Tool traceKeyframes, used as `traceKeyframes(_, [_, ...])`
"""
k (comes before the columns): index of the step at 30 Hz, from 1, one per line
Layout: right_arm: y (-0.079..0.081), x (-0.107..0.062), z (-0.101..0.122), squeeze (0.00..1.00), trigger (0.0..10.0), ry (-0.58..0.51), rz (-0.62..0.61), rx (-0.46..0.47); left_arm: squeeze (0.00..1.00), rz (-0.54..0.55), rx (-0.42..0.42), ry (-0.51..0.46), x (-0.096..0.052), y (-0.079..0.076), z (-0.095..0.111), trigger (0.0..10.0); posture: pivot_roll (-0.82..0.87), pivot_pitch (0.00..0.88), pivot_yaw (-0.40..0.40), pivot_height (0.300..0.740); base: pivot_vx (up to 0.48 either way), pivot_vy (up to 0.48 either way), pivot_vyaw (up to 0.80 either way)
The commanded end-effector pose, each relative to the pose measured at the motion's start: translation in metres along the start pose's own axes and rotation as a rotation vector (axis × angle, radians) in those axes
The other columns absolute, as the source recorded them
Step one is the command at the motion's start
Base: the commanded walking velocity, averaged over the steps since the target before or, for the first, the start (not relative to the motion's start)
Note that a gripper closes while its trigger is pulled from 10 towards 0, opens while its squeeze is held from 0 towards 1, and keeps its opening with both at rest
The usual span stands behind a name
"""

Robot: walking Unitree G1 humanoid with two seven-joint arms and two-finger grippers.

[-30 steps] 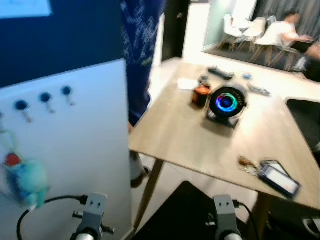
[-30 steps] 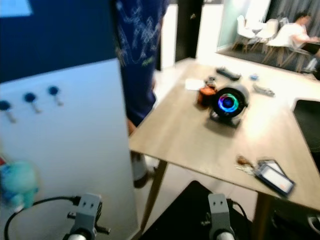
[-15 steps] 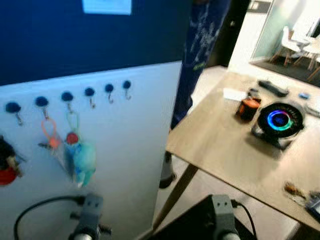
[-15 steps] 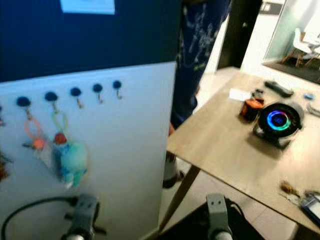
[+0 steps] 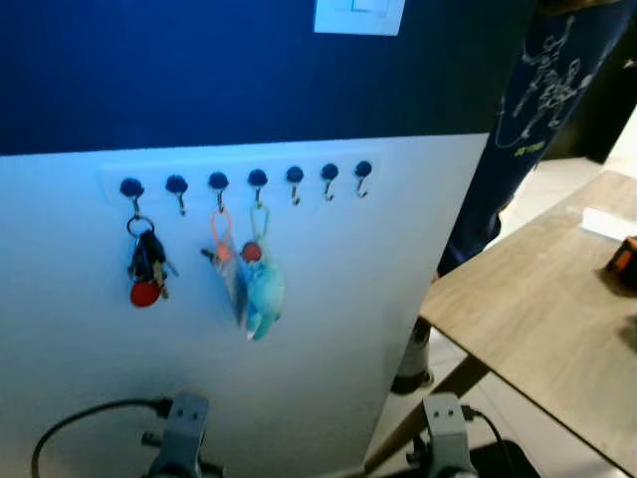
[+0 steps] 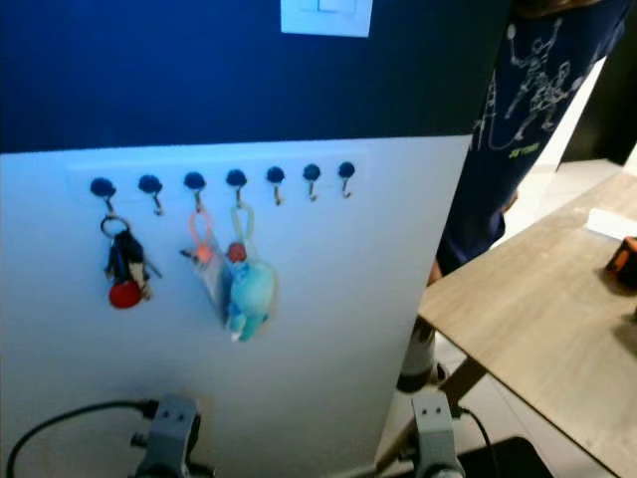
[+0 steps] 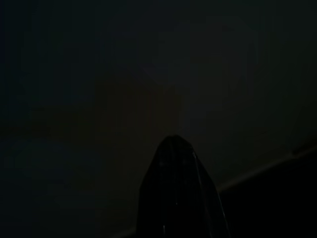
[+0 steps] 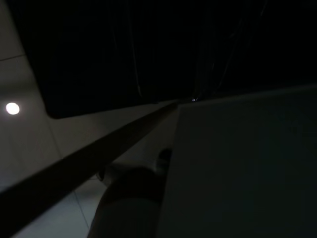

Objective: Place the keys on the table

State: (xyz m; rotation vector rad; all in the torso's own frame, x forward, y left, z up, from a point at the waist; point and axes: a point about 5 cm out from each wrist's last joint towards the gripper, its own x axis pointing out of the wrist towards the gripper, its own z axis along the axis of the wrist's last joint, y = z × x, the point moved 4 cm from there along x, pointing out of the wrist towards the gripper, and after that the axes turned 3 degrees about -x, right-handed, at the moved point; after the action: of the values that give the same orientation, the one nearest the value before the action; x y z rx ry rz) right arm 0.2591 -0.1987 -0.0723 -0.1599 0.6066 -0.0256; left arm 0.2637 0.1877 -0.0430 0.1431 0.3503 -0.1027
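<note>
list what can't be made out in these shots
- Left claw: left wrist view too dark to tell open or shut.
- Table: cut off by the right edge of the eye views.
- Key bunch with red tag: too small and blurred to count keys.
- Person: upper body cut off by the top edge.

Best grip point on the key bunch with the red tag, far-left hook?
Probably the dark bunched middle of the keys, just under the ring and above the round red tag. Come straight in from the front, fingers closing side to side: the bunch hangs flat against the white panel, so there's no reaching behind it. Then lift up to clear the hook.
</note>
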Motion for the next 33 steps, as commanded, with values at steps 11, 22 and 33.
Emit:
traceKeyframes(11, [0.006, -0.001, -0.003, 0.00, 10.0, 0.009, 0.012, 0.002, 0.00, -0.003, -0.014, 0.074, -0.006, 0.002, -0.015, 10.0, 0.10, 0.000, -0.063, 0.740, 0.000, 0.000, 0.80])
traceKeyframes(22, [0.007, -0.002, -0.005, 0.00, 10.0, 0.016, 0.014, 0.005, 0.00, 0.000, -0.020, 0.097, -0.005, 0.002, -0.018, 10.0, 0.11, 0.000, -0.063, 0.740, 0.000, 0.000, 0.79])
traceKeyframes(33, [0.007, -0.004, -0.010, 0.00, 10.0, 0.029, -0.005, 0.074, 0.00, -0.005, -0.024, 0.106, -0.006, 0.004, -0.019, 10.0, 0.11, 0.008, -0.054, 0.740, 0.000, 0.000, 0.06])
